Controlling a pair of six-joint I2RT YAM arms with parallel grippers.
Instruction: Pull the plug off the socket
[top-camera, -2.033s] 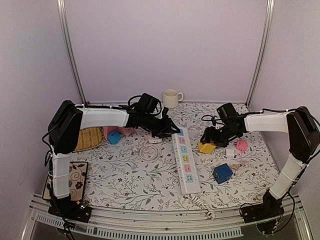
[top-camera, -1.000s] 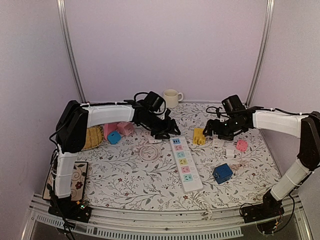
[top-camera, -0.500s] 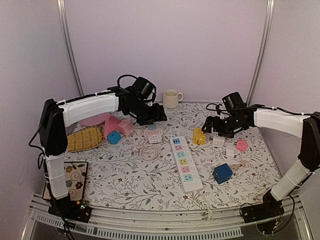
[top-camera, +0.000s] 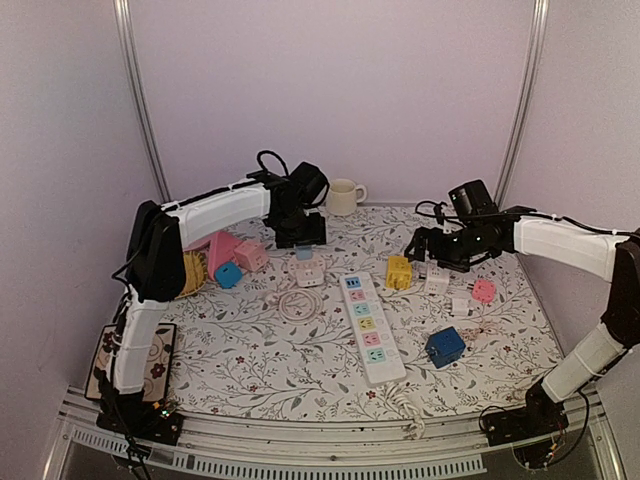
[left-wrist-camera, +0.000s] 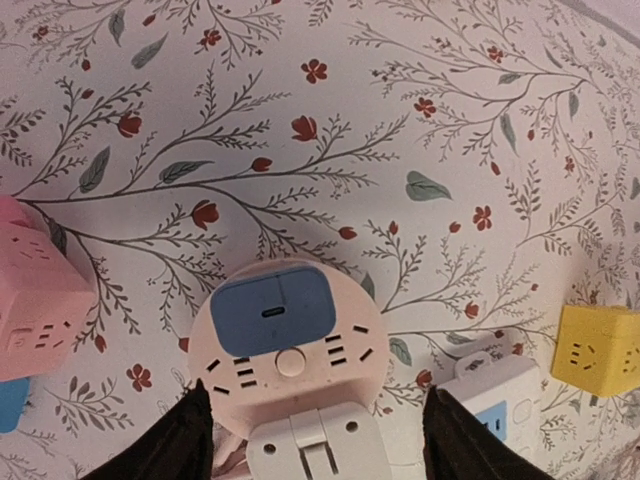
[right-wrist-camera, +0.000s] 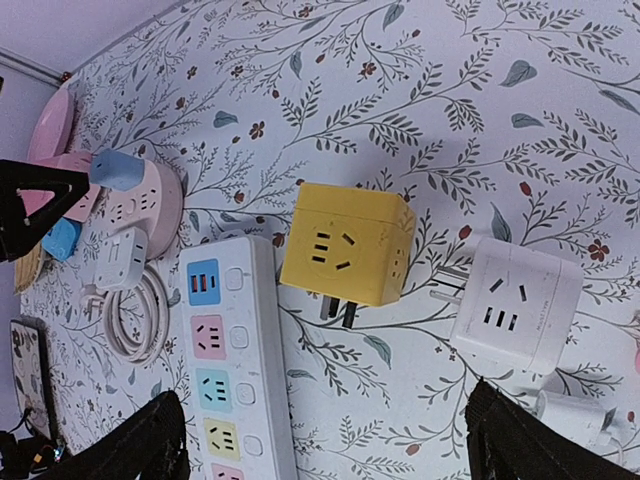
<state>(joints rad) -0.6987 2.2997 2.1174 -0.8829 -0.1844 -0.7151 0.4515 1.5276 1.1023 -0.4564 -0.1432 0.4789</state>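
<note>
Blue plug (left-wrist-camera: 275, 310) seated in pink round socket (left-wrist-camera: 350, 320), left of power strip (top-camera: 366, 325) far end. Yellow plug (right-wrist-camera: 347, 243) loose right of it. Left gripper (left-wrist-camera: 316, 390) and right gripper (right-wrist-camera: 322, 390) fingers apart, nothing held. Blue plug best pinched squarely, pulled straight up.

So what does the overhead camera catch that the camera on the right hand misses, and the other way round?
Only the overhead view shows the cream ceramic mug at the back and the dark blue plastic cube near the front. Only the right wrist view shows the metal prongs under the yellow cube adapter and the slots on the white cube adapter. Both show the long white power strip with coloured sockets, the yellow cube adapter, and the round pink socket carrying a light blue plug.
</note>
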